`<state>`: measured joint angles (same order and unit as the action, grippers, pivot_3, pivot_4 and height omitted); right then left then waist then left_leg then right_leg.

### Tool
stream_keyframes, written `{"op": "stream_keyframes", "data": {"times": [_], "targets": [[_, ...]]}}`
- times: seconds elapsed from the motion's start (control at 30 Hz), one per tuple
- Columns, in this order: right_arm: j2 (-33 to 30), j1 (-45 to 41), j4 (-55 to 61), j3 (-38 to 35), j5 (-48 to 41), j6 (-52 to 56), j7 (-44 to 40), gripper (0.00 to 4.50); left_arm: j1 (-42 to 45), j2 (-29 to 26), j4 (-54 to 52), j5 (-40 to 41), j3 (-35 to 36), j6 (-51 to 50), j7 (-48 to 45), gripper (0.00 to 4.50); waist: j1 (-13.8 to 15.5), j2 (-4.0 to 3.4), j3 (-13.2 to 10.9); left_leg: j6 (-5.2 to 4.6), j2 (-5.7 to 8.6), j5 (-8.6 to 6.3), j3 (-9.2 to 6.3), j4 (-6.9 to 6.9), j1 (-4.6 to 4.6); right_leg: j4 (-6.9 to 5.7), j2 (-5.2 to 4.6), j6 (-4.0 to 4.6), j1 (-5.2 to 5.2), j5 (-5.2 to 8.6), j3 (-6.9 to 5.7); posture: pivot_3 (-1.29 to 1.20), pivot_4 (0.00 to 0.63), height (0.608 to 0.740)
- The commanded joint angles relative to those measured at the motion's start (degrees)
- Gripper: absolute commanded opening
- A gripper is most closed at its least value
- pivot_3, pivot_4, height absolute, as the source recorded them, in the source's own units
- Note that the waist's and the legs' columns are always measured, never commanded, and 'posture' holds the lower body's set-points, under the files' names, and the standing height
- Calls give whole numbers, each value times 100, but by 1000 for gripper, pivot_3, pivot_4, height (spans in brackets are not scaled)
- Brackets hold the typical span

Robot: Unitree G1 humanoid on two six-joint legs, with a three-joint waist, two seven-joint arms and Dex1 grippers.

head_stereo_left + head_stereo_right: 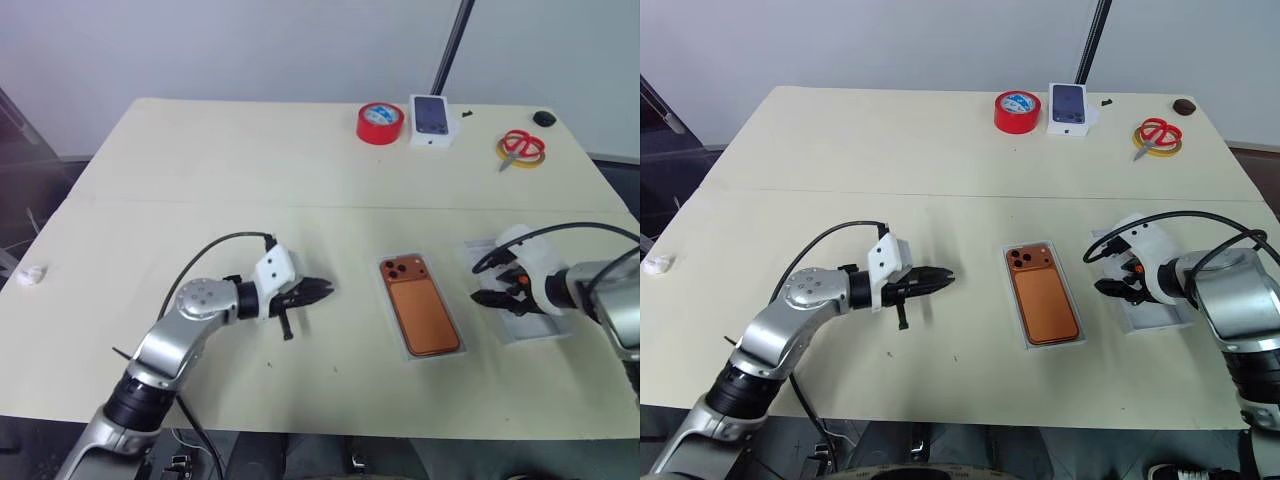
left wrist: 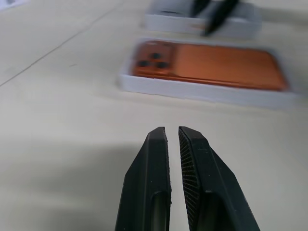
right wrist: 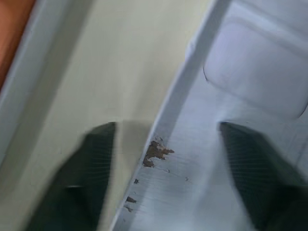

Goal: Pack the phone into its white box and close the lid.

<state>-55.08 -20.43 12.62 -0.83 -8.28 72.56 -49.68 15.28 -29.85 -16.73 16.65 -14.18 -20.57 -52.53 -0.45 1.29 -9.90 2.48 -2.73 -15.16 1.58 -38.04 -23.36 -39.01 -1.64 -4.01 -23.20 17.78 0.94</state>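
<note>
- A small crumpled white scrap (image 1: 33, 274) is seen at the far left edge of the frame, on the cream table (image 1: 250, 160).
- The left gripper (image 1: 322, 290) is held left of centre, just above the tabletop, pointing toward the right of the frame; its two black fingers (image 2: 150, 183) are pressed almost together with only a thin slit between them, and nothing is gripped.
- The phone (image 1: 419, 305) is found just right of centre, copper-orange back up, lenses toward the upper edge of the frame, lying inside the white box (image 2: 202, 92), whose thin white rim is seen all round it.
- A red tape roll (image 1: 380, 123) is placed in the upper middle of the frame, with a small white box bearing a phone picture (image 1: 432, 120) just to its right.
- The lid (image 1: 525, 325) is found at the right of the frame, lying flat on the table with its hollow side up, apart from the white box.
- The right gripper (image 1: 505, 292) is held over the lid, pointing down; its fingers (image 3: 96, 168) are spread apart, one on each side of the lid's wall, with nothing clamped.
- Red-handled scissors (image 1: 518, 146) are laid on a yellow ring in the upper right, with a small dark round object (image 1: 543, 118) beyond them.
</note>
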Motion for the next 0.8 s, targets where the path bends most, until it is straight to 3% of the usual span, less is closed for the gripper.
{"op": "stream_keyframes", "data": {"times": [0.03,0.13,0.33,0.5,0.67,0.77,0.8], "targets": [[0,-238,20,-61,-200,406,190,1374,-104,-81,-213,-5,-2,278,-150,445,-9,0,0,0,1,0,0,0,0,0,1,0,0,0,0,0,150,732],[-21,-301,59,-51,-343,638,317,52,-131,-40,-146,-37,-6,315,-102,445,-11,0,0,-2,1,-1,0,0,0,0,4,0,0,0,0,0,150,732],[296,-945,335,-870,-990,1239,350,52,-147,108,-51,54,217,258,133,445,-58,-4,0,-2,1,-1,1,0,0,-2,9,-1,-3,-1,2,0,150,732],[680,-1740,403,-1592,-2357,1994,175,52,-8,240,484,36,605,318,468,445,-29,-15,1,-3,-2,-2,-3,3,0,-12,20,0,-12,-1,1,0,150,732],[775,-2251,-233,-1462,-5496,1994,1335,52,302,368,1100,-20,833,476,662,445,-18,-14,0,-4,-3,-3,0,1,-6,-10,8,0,-12,-1,-1,0,150,732],[551,-2264,-643,-933,-7891,1994,2582,52,458,417,1315,-42,875,545,716,445,-14,-12,-1,-6,-3,-3,3,-2,-10,-8,6,-1,-13,-1,1,0,150,732],[184,-2059,-604,-433,-9087,1511,3232,52,493,434,1347,-47,869,561,723,445,-14,-11,-2,-7,-4,-4,2,-2,-10,-8,6,-1,-12,-1,0,0,150,732]]}}
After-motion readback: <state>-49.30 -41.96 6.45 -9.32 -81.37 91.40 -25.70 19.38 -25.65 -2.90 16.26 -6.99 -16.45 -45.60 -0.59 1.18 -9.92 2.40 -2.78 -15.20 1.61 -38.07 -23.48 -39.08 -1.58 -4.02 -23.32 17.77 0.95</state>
